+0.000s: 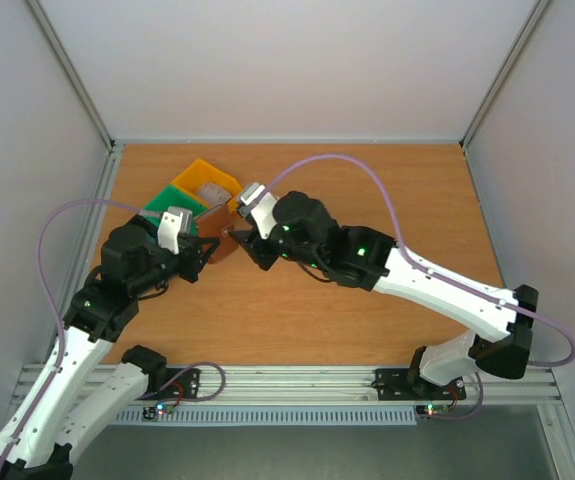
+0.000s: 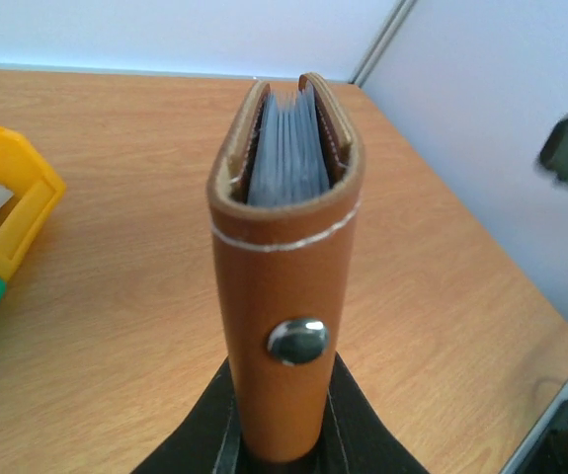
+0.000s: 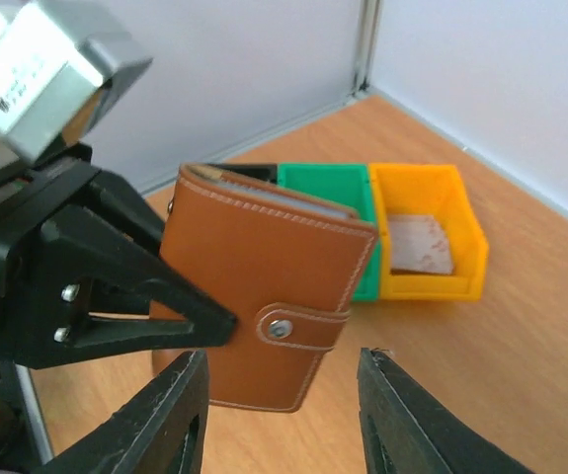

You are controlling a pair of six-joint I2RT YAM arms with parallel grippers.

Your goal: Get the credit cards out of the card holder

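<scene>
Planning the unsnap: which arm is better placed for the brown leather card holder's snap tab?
Likely right: the right end effector is open, facing the snap tab; the left end effector clamps the brown leather card holder.

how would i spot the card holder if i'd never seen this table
Look at the far left of the wooden table, by the green bin and yellow bin. There the left end effector holds the card holder off the surface. Unlike the plastic bins, it is brown and leather-like, with white stitching and a metal snap.
</scene>
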